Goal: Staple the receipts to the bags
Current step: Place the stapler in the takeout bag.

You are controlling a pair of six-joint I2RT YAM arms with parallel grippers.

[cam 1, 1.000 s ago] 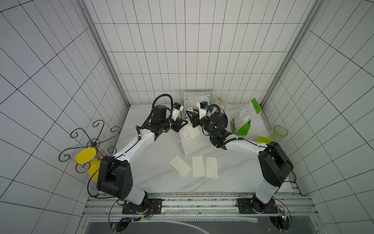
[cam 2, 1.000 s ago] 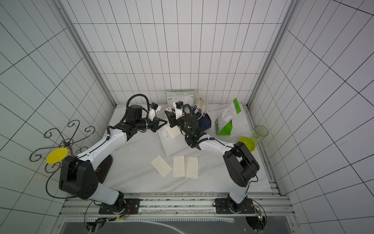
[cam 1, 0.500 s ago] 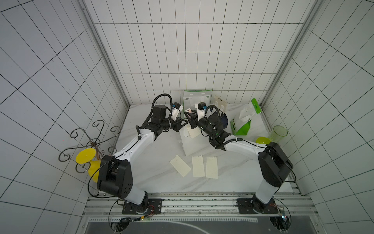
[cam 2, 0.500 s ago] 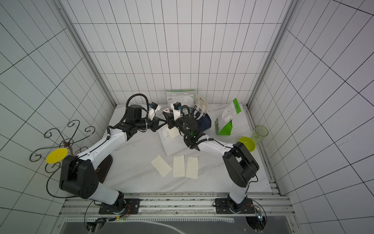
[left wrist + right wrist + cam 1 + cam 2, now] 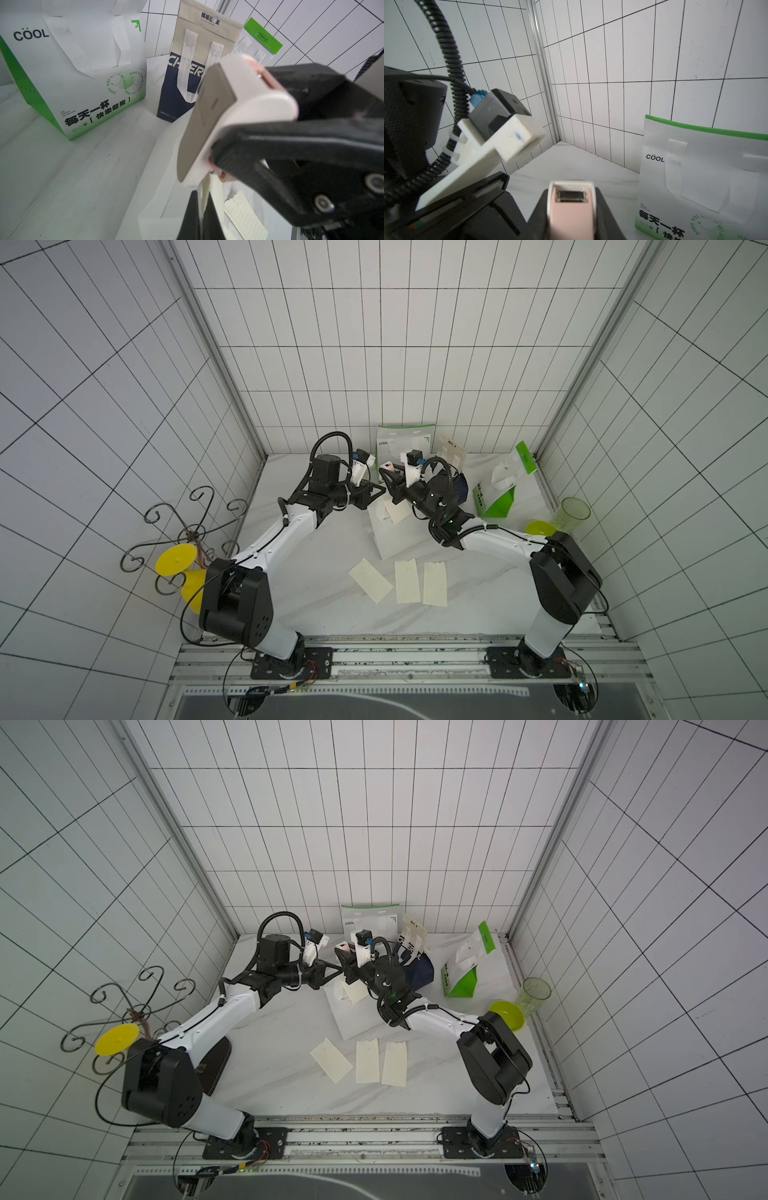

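1. Left hand [image 5: 381, 490], arm stretched high over the tabletop [image 5: 324, 572], is pressed together on a cream receipt [image 5: 206, 193]; whether bag paper is caught too is hard to make out.
2. Right hand [image 5: 571, 220] faces it, tips almost meeting, clamping a pink-and-white stapler [image 5: 571, 197] that hides the receipt's upper end.
3. Three loose receipts [image 5: 406, 587] lie side by side toward the front edge.
4. Beyond them lies the white bag [image 5: 395, 543], its far end under both hands.
5. Along the back edge stand a green-and-white bag [image 5: 405, 441] and a navy bag [image 5: 462, 494], the latter partly masked by the right arm [image 5: 498, 537].
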